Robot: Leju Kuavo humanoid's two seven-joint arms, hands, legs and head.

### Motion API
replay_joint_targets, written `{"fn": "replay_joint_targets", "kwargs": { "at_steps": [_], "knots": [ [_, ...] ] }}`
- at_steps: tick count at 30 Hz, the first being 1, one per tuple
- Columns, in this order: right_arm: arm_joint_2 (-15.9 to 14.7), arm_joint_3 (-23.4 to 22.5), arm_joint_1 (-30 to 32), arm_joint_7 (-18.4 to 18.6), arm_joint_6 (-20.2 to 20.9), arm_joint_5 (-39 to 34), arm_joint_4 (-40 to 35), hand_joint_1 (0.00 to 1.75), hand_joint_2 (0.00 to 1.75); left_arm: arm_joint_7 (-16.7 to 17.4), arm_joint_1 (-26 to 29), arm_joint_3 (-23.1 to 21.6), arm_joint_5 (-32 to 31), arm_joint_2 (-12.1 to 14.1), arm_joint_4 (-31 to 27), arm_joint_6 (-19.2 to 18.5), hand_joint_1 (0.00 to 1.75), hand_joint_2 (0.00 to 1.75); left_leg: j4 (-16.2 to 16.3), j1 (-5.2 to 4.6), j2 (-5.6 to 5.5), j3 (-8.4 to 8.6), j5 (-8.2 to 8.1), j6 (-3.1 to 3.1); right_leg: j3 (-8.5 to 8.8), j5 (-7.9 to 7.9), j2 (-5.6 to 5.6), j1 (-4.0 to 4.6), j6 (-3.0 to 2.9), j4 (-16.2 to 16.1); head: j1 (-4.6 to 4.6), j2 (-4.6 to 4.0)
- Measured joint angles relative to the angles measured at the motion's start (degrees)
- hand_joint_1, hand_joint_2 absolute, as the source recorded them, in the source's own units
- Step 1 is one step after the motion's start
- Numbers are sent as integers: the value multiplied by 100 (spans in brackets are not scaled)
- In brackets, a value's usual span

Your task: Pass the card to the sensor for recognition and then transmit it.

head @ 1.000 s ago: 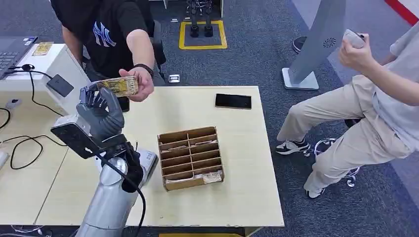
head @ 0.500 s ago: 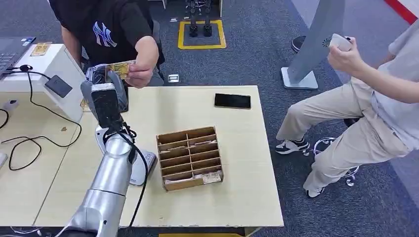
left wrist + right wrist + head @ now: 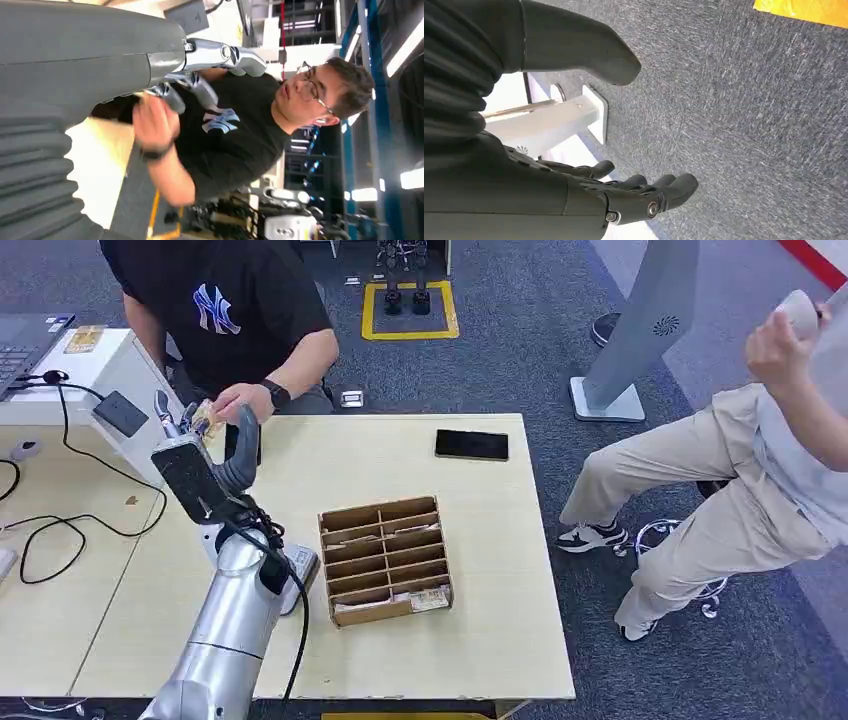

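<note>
Head view: slotted cardboard box (image 3: 385,560), flat card (image 3: 203,418).

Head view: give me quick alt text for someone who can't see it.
The robot's left hand is raised at the table's far left corner, meeting a seated person's hand over a yellowish card; who holds it is unclear. On the pale wooden table sit a cardboard divider box and a black phone.

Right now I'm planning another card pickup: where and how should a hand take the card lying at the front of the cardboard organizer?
Pinch the card by its free end poking past the cardboard organizer at its front right corner. Come from the right, since the dividers wall in the rest; the left hand is busy at the person's hand.
</note>
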Motion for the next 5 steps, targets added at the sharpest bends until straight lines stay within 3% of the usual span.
{"fn": "replay_joint_targets", "kwargs": {
  "at_steps": [2, 3, 5],
  "knots": [
    [0, 9, 7, -2, -9, 0, 9, 0, 175, -79, 296, -348, 758, 22, -472, 0, 0, 0, 0, -1, -2, -1, 0, 0, 1, 0, -3, -1, 0, 0, 0, 0],
    [0, 7, 15, -2, -7, 0, 9, 0, 175, -216, 554, -662, 1039, 66, -998, -13, 0, 0, 0, -1, -1, -1, 0, 1, 1, 0, -2, -1, 0, 0, -2, 0],
    [0, 7, 26, -2, -7, 0, 9, 0, 175, -245, 708, -829, 1097, 105, -1299, -13, 0, 0, 0, 0, -2, -1, -1, 1, 0, 0, -5, 0, 0, -1, 0, 0]
  ]
}}
